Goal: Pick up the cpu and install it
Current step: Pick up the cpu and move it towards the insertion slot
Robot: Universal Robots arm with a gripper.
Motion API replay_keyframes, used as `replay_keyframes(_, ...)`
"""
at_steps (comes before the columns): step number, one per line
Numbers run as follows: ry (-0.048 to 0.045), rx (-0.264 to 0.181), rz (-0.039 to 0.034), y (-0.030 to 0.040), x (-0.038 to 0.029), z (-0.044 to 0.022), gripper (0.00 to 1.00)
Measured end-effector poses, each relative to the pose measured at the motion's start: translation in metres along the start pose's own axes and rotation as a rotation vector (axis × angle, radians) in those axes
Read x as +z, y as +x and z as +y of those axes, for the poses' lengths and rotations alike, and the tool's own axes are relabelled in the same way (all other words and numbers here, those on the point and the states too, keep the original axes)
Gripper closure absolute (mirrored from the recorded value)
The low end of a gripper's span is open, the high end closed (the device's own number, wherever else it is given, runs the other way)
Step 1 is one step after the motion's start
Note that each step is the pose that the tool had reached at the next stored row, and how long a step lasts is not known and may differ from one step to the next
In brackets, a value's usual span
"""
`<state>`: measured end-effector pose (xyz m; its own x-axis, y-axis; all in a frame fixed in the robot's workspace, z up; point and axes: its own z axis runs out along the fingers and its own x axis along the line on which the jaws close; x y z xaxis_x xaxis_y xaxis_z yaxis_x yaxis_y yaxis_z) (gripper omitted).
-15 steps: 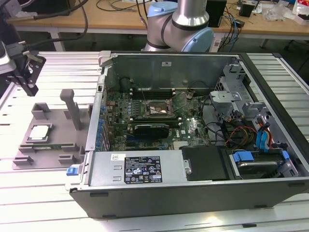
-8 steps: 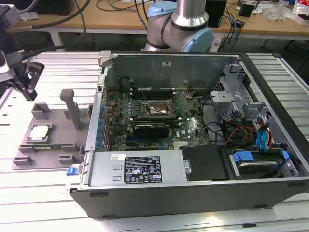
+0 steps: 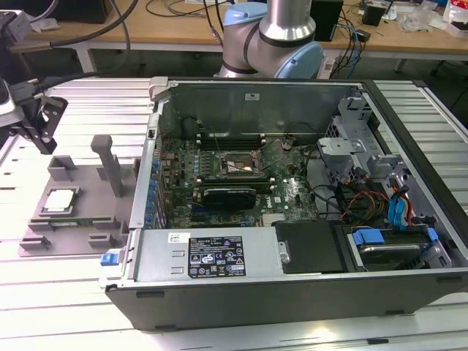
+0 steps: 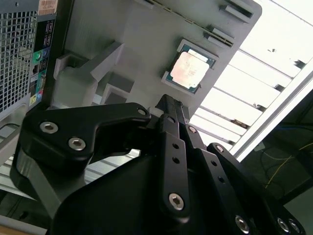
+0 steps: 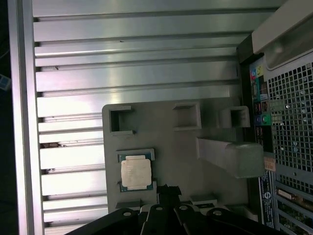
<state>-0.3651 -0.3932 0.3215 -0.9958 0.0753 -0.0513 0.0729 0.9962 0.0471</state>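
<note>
1. Exterior view: you see the chip (image 3: 60,199) lying flat in a square slot of the grey tray (image 3: 88,191). The tray sits on the ribbed metal table (image 3: 73,292), just beside the open computer case (image 3: 248,99), on the exterior view's left.
2. This view also lets you look down into the case. The black socket (image 3: 235,167) sits in the middle of the green board, well apart from the chip.
3. The gripper (image 3: 45,139) hangs in the air above the tray. It does not touch the chip or the tray.
4. The first wrist view takes you closer. The chip (image 5: 136,174) shows its shiny top, and the gripper (image 5: 167,190) ends just beside it in the picture. The tips sit close together, narrow, with nothing held between them.
5. The second wrist view shows the gripper's black bars and screws from the side. The chip (image 4: 190,70) lies beyond the tip (image 4: 168,102), still in its slot.
</note>
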Motion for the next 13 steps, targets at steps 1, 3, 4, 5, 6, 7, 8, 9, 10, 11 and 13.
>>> replay_keyframes(1, 0.0000, 0.000, 0.0000, 0.0000, 0.0000, 0.0000, 0.89)
replay_keyframes(3, 0.0000, 0.000, 0.0000, 0.0000, 0.0002, 0.0000, 0.89)
replay_keyframes(4, 0.0000, 0.000, 0.0000, 0.0000, 0.0002, 0.0000, 0.89)
replay_keyframes(5, 0.0000, 0.000, 0.0000, 0.0000, 0.0002, 0.0000, 0.89)
replay_keyframes(6, 0.0000, 0.000, 0.0000, 0.0000, 0.0003, 0.0000, 0.89)
replay_keyframes(7, -0.0001, 0.000, -0.0002, 0.0001, 0.0005, -0.0001, 0.89)
replay_keyframes(8, -0.0002, 0.000, -0.0003, 0.0007, 0.0007, 0.0000, 0.89)
replay_keyframes(9, -0.0001, 0.000, -0.0001, 0.0018, 0.0007, -0.0001, 0.89)
replay_keyframes(10, 0.0000, 0.000, 0.0000, 0.0031, 0.0008, -0.0001, 0.89)
replay_keyframes(11, 0.0000, -0.001, 0.0000, 0.0039, 0.0008, -0.0001, 0.89)
replay_keyframes(13, -0.0001, -0.002, 0.0000, 0.0066, 0.0010, -0.0003, 0.89)
